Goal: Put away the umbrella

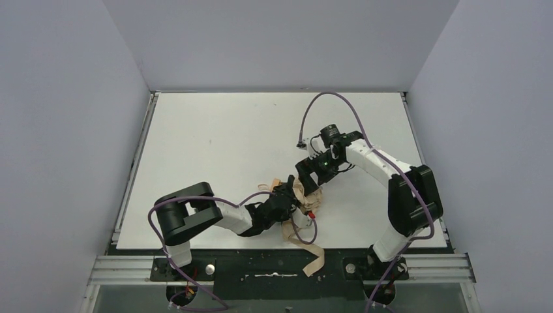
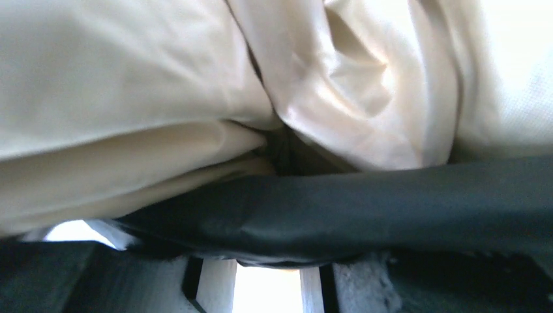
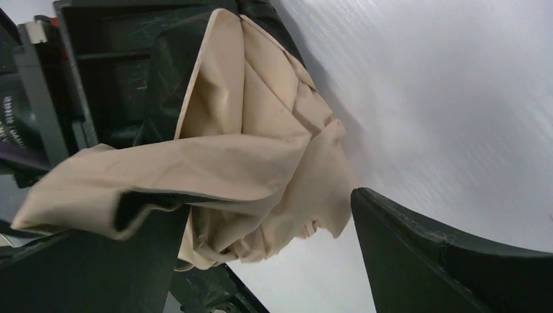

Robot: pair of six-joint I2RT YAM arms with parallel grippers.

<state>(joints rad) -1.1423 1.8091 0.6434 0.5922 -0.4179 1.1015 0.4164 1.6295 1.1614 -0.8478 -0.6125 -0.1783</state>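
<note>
The white table (image 1: 215, 150) lies mostly bare beyond both sets of jaws, so there is plenty of room to work toward the far side, while the near edge sits close behind them. The umbrella (image 1: 301, 193) is a crumpled tan bundle caught between the two grippers, not yet rolled tight or strapped, so I'd say most of the tidying is left to do. The right gripper (image 1: 313, 175) has its jaws wide apart, with fabric draped over one finger and hanging in the gap. The left gripper (image 1: 285, 199) is buried in cloth on the opposite side, its jaws nearly closed, most likely on the fabric. A tan strip (image 1: 315, 259) trails behind the jaws over the near edge, where it could snag.
</note>
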